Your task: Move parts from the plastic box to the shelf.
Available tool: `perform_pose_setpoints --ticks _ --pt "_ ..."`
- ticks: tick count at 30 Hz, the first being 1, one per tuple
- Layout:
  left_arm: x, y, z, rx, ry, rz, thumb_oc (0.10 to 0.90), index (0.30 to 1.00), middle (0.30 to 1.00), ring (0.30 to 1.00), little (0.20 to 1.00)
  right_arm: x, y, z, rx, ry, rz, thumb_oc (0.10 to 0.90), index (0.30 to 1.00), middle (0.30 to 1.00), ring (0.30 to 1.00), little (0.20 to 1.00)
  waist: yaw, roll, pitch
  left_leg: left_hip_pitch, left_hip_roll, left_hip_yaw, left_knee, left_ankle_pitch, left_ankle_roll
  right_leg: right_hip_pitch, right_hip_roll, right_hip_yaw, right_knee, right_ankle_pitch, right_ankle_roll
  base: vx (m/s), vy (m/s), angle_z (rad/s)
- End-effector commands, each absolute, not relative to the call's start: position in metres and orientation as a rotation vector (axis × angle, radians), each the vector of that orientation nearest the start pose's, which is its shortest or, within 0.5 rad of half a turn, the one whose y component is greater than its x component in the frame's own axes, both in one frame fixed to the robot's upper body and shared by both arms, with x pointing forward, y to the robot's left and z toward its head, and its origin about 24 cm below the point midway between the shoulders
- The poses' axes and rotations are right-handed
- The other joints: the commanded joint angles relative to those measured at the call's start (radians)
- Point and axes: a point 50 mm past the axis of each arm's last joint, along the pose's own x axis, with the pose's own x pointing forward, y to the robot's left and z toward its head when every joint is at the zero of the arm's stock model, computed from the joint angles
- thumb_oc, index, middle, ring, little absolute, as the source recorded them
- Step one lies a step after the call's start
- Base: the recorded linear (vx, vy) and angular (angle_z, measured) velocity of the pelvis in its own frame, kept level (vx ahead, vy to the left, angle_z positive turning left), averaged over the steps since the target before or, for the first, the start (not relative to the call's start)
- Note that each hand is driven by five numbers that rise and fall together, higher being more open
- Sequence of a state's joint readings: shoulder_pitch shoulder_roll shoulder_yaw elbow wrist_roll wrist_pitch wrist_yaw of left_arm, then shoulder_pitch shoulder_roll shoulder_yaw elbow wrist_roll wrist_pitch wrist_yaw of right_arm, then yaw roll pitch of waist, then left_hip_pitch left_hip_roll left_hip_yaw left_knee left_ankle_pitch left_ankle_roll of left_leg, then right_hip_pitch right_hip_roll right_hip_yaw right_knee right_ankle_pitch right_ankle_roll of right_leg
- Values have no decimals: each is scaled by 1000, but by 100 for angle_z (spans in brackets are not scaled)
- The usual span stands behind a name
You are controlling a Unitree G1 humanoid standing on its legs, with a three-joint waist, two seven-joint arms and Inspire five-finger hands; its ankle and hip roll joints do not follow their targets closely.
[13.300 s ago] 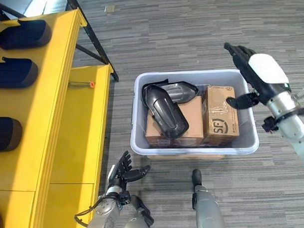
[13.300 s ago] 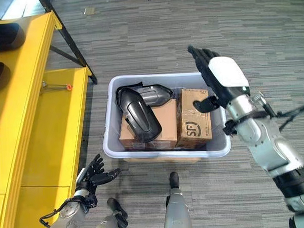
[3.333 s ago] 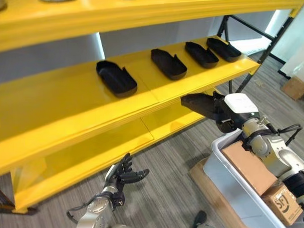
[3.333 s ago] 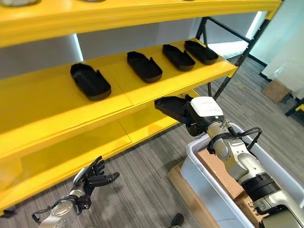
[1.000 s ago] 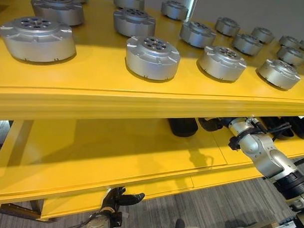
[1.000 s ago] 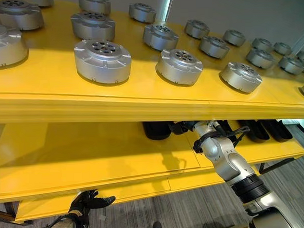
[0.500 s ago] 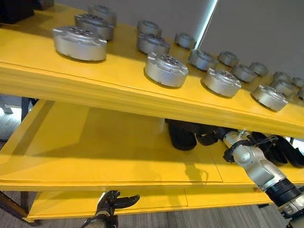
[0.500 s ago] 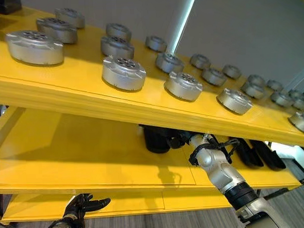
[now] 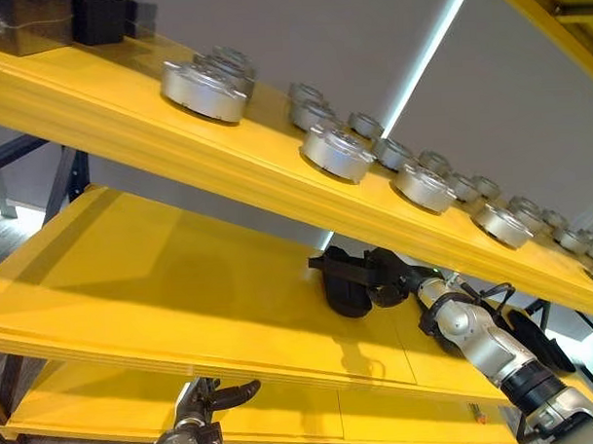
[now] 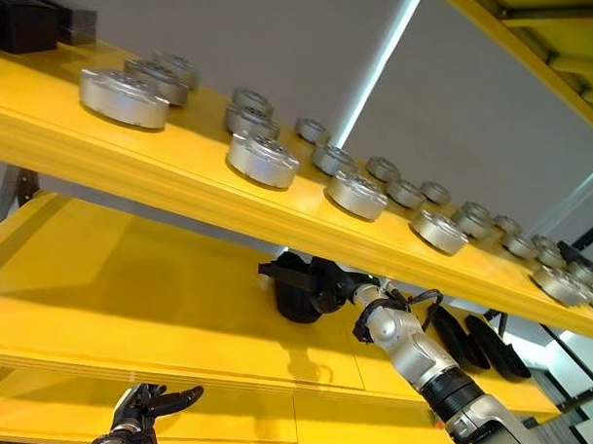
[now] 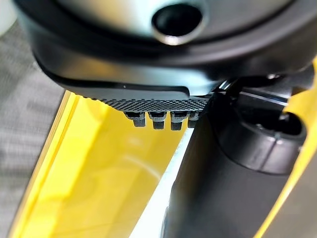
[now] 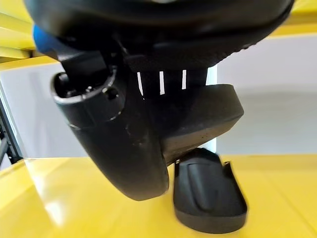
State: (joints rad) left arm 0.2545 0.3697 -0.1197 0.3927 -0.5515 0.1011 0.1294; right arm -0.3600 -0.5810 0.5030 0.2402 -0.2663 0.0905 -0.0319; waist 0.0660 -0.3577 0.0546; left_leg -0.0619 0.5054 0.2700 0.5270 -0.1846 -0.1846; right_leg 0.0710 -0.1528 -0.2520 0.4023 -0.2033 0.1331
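Here the right hand (image 9: pixel 384 279) reaches under the upper board of the yellow shelf (image 9: pixel 133 276), its fingers and thumb closed on a black part (image 12: pixel 210 119) held just above the middle board. Another black part (image 12: pixel 208 198) lies flat on that board close below it. Round metal discs (image 10: pixel 262 157) line the upper board. The left hand (image 9: pixel 207 400) hangs low before the shelf, fingers relaxed and spread.
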Motion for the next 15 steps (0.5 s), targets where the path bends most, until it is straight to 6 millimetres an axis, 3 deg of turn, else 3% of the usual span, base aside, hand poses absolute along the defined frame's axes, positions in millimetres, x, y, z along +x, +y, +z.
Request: perform_pose_setpoints --ticks 1,4,9,15 --pt "191 226 -48 -160 487 164 900 1000 1000 1000 1000 349 -178 168 -819 -345 3 400 300 300 300 300 61 -10 1 121 89 8 -50 37 26 56 -91 22 -9 151 50 21 -35 18" --pt "194 224 -47 -161 479 150 900 1000 1000 1000 1000 350 -164 177 -735 -397 17 400 300 300 300 300 88 -19 43 46 72 -31 -29 34 29 52 -105 -11 -26 170 54 14 -24 25" --pt "198 222 -42 -159 454 139 900 1000 1000 1000 1000 353 -159 180 -682 -407 8 400 300 300 300 300 103 -20 74 -4 56 -54 -9 28 33 45 -115 -29 -36 190 57 -2 0 21" --pt "214 215 -30 -138 391 92 900 1000 1000 1000 1000 360 -158 182 -492 -388 -49 400 300 300 300 300 129 5 169 -164 5 -104 46 17 48 -5 -150 -68 -72 253 56 -42 41 28"
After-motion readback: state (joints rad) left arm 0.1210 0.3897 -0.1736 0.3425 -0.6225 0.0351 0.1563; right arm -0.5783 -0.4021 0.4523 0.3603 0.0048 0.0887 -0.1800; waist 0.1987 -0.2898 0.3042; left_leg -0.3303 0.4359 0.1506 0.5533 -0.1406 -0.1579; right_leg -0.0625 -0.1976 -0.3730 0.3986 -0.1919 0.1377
